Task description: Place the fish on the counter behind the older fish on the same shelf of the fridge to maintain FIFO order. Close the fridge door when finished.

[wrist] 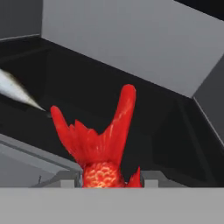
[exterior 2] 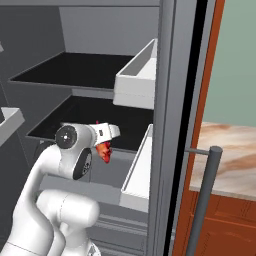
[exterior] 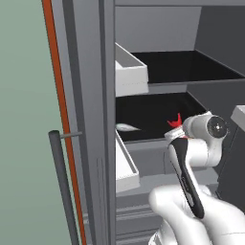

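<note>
My gripper (exterior: 175,133) (exterior 2: 107,139) (wrist: 109,178) is shut on the fish (exterior: 175,121) (exterior 2: 104,151) (wrist: 99,140), a small red-orange one held with its forked tail pointing into the open fridge (exterior: 158,38). It hovers at the grey front edge of the middle shelf (exterior: 153,111) (exterior 2: 85,112) (wrist: 96,87), which is lined black. The older fish (exterior: 127,127) (wrist: 14,89), pale silver-grey, lies on the same shelf to the left of the red one. An open fridge door (exterior: 88,119) with white bins stands at the left. The counter (exterior 2: 231,150) shows at the right.
White door bins (exterior: 128,72) (exterior: 125,167) (exterior 2: 137,80) (exterior 2: 136,172) jut inward beside the shelves. Long bar handles (exterior: 62,186) (exterior 2: 204,200) stand on the door panels. A similar black shelf (exterior: 182,67) (exterior 2: 75,67) lies above. Another bin (exterior: 239,115) (exterior 2: 9,120) sits on the far side.
</note>
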You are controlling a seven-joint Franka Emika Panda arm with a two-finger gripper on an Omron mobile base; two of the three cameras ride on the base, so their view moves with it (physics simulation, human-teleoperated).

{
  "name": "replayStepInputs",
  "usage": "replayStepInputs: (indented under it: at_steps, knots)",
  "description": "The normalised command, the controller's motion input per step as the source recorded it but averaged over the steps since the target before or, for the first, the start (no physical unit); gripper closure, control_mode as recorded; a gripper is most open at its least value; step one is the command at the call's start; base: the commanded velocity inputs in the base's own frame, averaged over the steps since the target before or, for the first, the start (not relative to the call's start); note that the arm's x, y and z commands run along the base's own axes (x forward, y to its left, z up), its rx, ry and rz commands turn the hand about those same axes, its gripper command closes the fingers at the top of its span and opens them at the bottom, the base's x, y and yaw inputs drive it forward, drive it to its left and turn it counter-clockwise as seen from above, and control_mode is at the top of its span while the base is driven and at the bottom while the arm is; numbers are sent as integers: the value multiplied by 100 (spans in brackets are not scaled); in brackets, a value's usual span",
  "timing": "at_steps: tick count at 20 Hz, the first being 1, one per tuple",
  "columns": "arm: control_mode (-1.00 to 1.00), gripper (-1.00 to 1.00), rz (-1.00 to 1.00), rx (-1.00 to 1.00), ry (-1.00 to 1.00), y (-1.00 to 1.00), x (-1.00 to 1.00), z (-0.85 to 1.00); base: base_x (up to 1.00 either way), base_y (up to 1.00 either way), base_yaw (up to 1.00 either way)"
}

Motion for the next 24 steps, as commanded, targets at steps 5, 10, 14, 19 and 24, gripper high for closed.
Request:
replayStepInputs:
  at_steps: [5, 10, 14, 19, 24]
  knots:
    - [-100, 100, 0, 0, -19, 23, 61, -6, 0, 0, 0]
    - [-100, 100, 4, -11, 13, 31, 93, 0, 0, 0, 0]
    - [-100, 100, 10, -21, 22, 22, 93, 0, 0, 0, 0]
    - [-100, 100, 14, -13, 0, 2, 67, -8, 0, 0, 0]
    - [-100, 100, 19, -11, 0, 2, 31, -31, 0, 0, 0]
